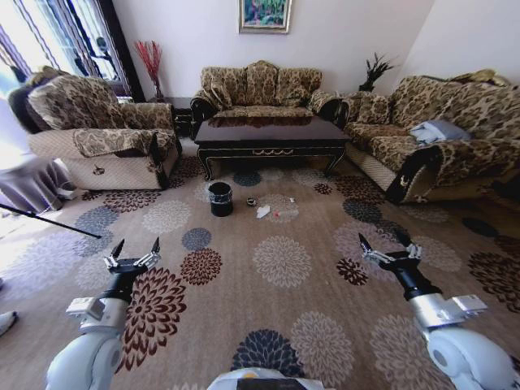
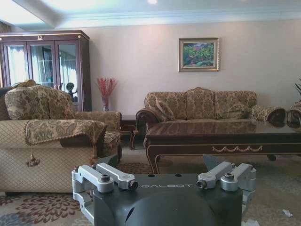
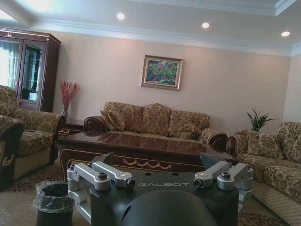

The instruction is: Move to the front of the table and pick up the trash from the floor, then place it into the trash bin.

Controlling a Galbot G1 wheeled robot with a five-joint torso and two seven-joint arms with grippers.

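While your robot faces the room from the patterned carpet [image 1: 276, 309], the table [image 1: 270, 135] sits at upper centre of the head view, before the sofa [image 1: 260, 88]. Just below it, the trash bin [image 1: 220, 199] stands upright left of centre, and the trash [image 1: 263, 211] lies scattered on the floor just right of the bin, apart from it. Your left gripper [image 1: 135, 249] hovers at lower left with fingers spread wide, holding nothing. Your right gripper [image 1: 387, 242] hovers at lower right, likewise spread wide and holding nothing.
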